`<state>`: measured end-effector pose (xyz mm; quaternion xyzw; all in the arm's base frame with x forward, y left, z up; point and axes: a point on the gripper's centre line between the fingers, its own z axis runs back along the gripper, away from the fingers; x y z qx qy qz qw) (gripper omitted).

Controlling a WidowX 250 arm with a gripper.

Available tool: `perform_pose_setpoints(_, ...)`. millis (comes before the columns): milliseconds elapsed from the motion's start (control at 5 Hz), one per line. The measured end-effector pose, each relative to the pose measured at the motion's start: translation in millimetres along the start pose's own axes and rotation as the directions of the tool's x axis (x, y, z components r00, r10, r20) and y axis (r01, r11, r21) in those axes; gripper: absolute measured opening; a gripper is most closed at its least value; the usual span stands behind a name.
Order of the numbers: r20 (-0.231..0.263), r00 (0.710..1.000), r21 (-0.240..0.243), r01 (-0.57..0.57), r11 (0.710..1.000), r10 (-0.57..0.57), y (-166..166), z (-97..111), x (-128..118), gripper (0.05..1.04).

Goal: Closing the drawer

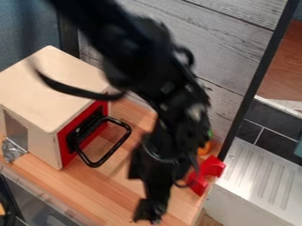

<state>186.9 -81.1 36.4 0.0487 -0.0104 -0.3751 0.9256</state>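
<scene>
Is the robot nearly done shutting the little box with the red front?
Not yet, I think. No closing looks done: the black frame sticks out from the red front of the box. The gripper is over the counter, apart from the frame, so it isn't pushing it now. What's left is probably to push that frame in.
</scene>
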Motion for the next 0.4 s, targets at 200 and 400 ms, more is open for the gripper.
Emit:
perform_pose_setpoints(200, 0.02, 0.986, 0.032, -0.168, 0.985, 0.168, -1, 37, -30, 1.0)
perform_pose_setpoints(400, 0.066, 0.977, 0.031, -0.206, 0.978, 0.203, -9, 61, -46, 1.0)
